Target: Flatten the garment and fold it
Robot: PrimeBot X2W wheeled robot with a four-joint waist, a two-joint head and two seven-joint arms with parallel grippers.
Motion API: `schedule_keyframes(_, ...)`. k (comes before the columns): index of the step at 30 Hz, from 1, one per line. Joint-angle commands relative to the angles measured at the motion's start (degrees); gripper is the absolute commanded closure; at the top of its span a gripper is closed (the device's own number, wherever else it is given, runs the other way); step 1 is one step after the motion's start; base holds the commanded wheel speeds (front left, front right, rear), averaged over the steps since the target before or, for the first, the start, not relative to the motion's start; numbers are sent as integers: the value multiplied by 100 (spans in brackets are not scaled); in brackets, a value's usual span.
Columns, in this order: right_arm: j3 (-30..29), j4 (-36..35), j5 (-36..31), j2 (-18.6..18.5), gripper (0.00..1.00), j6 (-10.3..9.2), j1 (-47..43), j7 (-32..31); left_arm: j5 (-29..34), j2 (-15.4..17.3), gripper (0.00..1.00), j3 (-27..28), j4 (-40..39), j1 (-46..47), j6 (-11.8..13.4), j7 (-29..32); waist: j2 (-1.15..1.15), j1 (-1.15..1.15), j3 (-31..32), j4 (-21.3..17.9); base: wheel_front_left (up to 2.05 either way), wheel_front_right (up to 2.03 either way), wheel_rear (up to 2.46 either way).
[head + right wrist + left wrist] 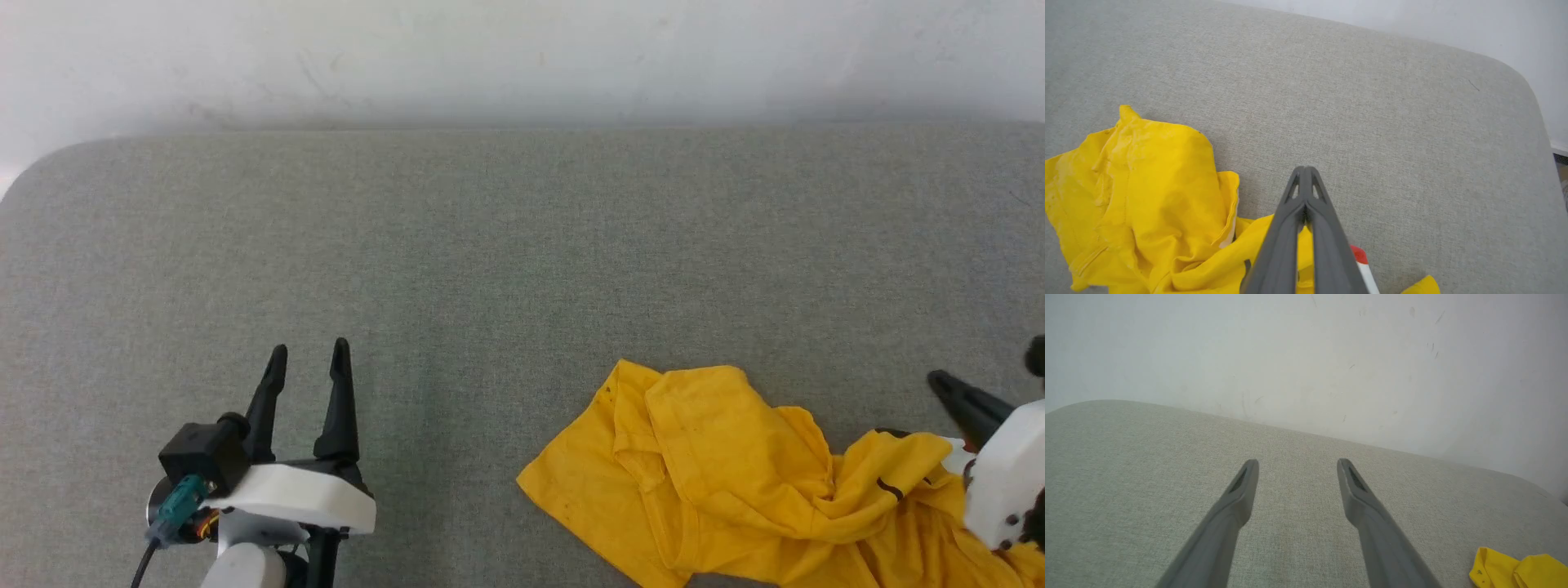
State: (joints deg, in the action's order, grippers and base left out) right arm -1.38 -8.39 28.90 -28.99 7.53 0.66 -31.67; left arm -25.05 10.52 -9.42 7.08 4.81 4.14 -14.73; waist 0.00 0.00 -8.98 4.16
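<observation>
Garment (718,457) lies crumpled at the grey cushion's (490,245) near right, so my right gripper (1305,171) sits over it, fingers pressed together and seemingly empty, while my left gripper (310,355) waits well apart, fingers spread.

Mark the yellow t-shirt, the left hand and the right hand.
yellow t-shirt (702,465), head view, crumpled middle fabric.
left hand (309,349), head view, between its open fingertips.
right hand (1305,170), right wrist view, closed fingertips.
</observation>
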Motion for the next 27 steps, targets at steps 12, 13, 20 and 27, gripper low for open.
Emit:
schedule_keyframes(12,1371,-969,15,-458,0,-4,-647,-718,28,49,0,-50,-1,-214,60,12,0,0,248,-11,0,0,0)
schedule_keyframes(13,1446,-966,13,-480,0,-4,-650,-781,22,48,0,-52,-10,-220,67,15,0,0,245,-13,0,0,0)
schedule_keyframes(20,1886,-601,28,-604,0,-4,-419,-1029,-2,33,0,-80,-67,-123,68,27,0,0,70,73,0,0,0)
schedule_keyframes(27,2086,-276,8,-718,100,-4,-85,-929,-20,14,0,-68,-32,-71,62,11,0,0,-37,149,0,0,0)
